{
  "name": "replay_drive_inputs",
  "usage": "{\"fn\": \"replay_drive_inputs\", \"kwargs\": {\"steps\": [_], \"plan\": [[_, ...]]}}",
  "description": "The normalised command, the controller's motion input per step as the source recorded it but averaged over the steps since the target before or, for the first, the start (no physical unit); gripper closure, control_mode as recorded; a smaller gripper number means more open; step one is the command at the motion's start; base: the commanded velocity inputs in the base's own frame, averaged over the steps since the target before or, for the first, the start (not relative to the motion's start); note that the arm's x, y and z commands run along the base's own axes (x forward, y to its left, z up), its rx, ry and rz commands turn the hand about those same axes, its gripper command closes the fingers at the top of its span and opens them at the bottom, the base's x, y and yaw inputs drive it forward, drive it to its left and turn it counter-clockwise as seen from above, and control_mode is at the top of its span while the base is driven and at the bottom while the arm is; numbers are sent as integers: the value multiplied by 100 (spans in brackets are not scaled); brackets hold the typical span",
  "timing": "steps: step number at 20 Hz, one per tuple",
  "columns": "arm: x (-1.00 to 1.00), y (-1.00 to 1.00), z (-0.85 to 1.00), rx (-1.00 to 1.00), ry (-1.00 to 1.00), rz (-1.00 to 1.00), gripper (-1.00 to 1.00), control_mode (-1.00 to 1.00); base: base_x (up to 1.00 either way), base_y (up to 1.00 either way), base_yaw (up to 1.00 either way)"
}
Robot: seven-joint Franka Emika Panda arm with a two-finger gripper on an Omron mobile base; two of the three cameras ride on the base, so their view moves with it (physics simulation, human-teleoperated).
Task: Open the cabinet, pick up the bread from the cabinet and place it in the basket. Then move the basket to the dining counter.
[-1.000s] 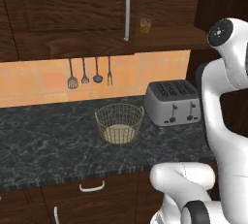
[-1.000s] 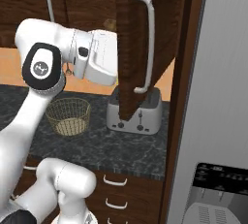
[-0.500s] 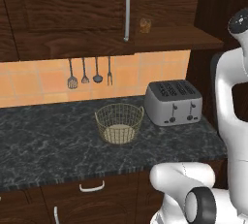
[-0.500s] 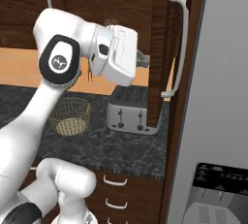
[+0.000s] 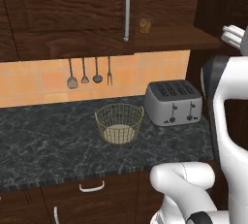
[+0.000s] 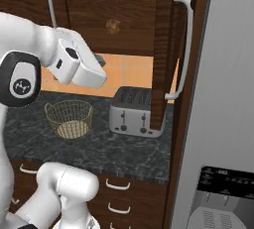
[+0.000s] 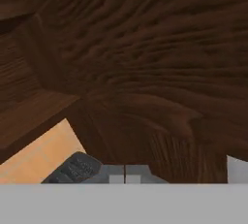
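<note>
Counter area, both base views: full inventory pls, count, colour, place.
cabinet: 1, dark brown wood, on the wall above the counter; right door swung open, left door shut
bread: 1, brown-tan, on the open cabinet shelf
basket: 1, pale gold wire, on the counter left of the toaster
toaster: 1, silver, four slots, on the counter
hanging utensils: 4, dark, on the orange tile wall
counter: 1, black speckled
fridge: 1, grey, far right
claw: 1, shut, raised by the open cabinet door
</note>
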Motion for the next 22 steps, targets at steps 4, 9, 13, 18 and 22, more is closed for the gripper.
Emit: {"fn": "replay_drive_inputs", "kwargs": {"steps": [4,9,13,18,22], "plan": [[8,88,1,2,-4,64,100,-100,0,0,0],[45,43,15,7,-5,58,100,-100,0,0,0],[50,8,20,2,-19,45,100,-100,0,0,0],[56,4,0,3,-1,32,-100,-100,0,0,0],[57,7,2,-14,-1,2,-100,-100,0,0,0]]}}
